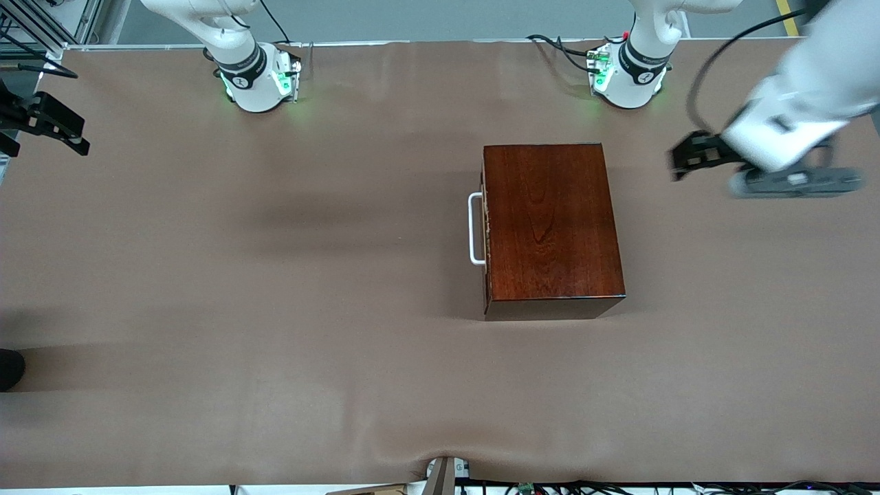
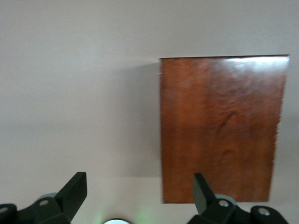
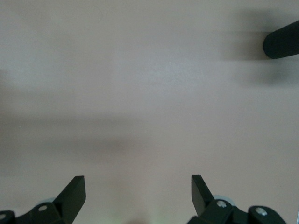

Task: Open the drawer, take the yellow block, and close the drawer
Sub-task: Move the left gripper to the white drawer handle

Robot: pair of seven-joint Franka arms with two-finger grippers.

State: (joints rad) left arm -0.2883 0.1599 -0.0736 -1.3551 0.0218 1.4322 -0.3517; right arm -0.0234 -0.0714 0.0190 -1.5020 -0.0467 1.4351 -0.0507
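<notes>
The dark reddish-brown wooden box (image 1: 552, 221) stands in the middle of the table and also shows in the left wrist view (image 2: 219, 126). Its drawer is pushed in. Only the drawer's pale front edge (image 1: 486, 227) and white bar handle (image 1: 476, 228) show, facing the right arm's end of the table. The yellow block is hidden. My left gripper (image 1: 682, 155) is open and empty, up in the air over the table beside the box's back, toward the left arm's end (image 2: 140, 186). My right gripper (image 1: 51, 127) is open and empty over the table's edge at the right arm's end (image 3: 138, 186).
The table is covered with a brown cloth (image 1: 275, 275). A dark rounded object (image 1: 8, 368) lies at the table's edge at the right arm's end and shows in the right wrist view (image 3: 281, 44). The arm bases (image 1: 258, 79) (image 1: 629, 75) stand along the back edge.
</notes>
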